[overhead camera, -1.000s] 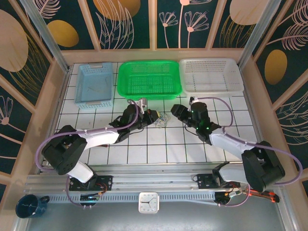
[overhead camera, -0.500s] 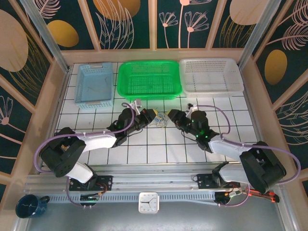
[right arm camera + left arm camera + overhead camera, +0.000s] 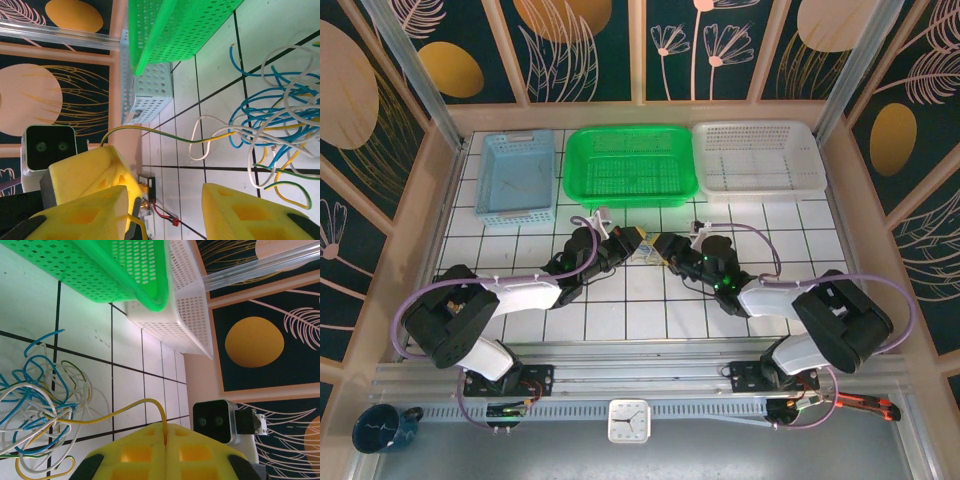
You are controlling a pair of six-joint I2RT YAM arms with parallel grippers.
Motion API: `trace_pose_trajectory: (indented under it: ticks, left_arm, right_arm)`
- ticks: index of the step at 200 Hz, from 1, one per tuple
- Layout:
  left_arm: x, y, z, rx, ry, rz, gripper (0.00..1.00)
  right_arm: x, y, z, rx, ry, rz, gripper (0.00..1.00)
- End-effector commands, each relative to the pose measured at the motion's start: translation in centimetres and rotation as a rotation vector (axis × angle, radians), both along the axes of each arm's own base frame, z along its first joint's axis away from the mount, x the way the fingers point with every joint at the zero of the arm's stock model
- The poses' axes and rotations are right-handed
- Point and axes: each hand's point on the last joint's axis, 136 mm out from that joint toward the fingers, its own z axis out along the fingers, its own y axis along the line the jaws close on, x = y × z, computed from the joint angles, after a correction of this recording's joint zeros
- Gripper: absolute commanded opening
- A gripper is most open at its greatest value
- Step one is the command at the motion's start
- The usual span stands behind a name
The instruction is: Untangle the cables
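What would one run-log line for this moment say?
left jaws: shut on yellow wire | right jaws: open, facing cable tangle | task: not yet untangled

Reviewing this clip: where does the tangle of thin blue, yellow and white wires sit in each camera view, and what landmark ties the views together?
Top external: the tangle of thin blue, yellow and white wires lies mid-frame, just below the green perforated plastic basket.
Left wrist: the tangle is at lower left, with the green basket along the top.
Right wrist: the tangle is at the right, with the green basket at the top.
Shared landmark: the green basket.
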Motion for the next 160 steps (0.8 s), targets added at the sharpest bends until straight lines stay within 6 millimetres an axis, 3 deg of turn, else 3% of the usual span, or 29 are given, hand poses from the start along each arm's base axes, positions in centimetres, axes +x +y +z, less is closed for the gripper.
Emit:
trace_pose_trajectory:
  ticks: [1, 38, 59, 72, 92, 128, 134, 154, 160]
  left_arm:
    - [0.0, 0.0, 1.7, -0.064, -0.029, 0.012, 0.0]
    - [0.0, 0.0, 1.5, -0.062, -0.029, 0.013, 0.0]
    - [0.0, -0.1, 1.5, -0.065, -0.029, 0.011, 0.0]
    - [0.0, -0.1, 1.5, -0.066, -0.03, 0.01, 0.0]
    - [0.0, -0.2, 1.6, -0.071, -0.032, 0.007, 0.0]
    - [0.0, -0.2, 1.5, -0.058, -0.047, -0.004, 0.0]
    - [-0.1, -0.2, 1.5, -0.051, -0.052, -0.006, 0.1]
    - [-0.1, 0.4, 1.3, -0.009, -0.078, 0.0, 0.55]
    - [-0.1, 0.7, 1.2, 0.011, -0.085, 0.006, 0.64]
  right_arm:
    - [0.5, 1.1, 2.8, 0.074, -0.062, 0.009, 0.42]
    - [0.3, 1.6, 3.4, 0.085, -0.072, 0.022, 0.38]
    - [0.3, 1.9, 3.7, 0.093, -0.079, 0.03, 0.31]
    - [0.3, 2.0, 3.8, 0.095, -0.081, 0.032, 0.22]
    - [0.3, 2.1, 4.1, 0.102, -0.088, 0.037, 0.0]
    - [0.7, 2.0, 4.7, 0.081, -0.114, 0.032, 0.0]
    - [0.8, 2.0, 4.9, 0.069, -0.123, 0.033, 0.0]
    - [1.4, 1.5, 5.1, -0.003, -0.135, 0.025, 0.0]
    - [1.6, 1.4, 5.1, -0.032, -0.142, 0.025, 0.0]
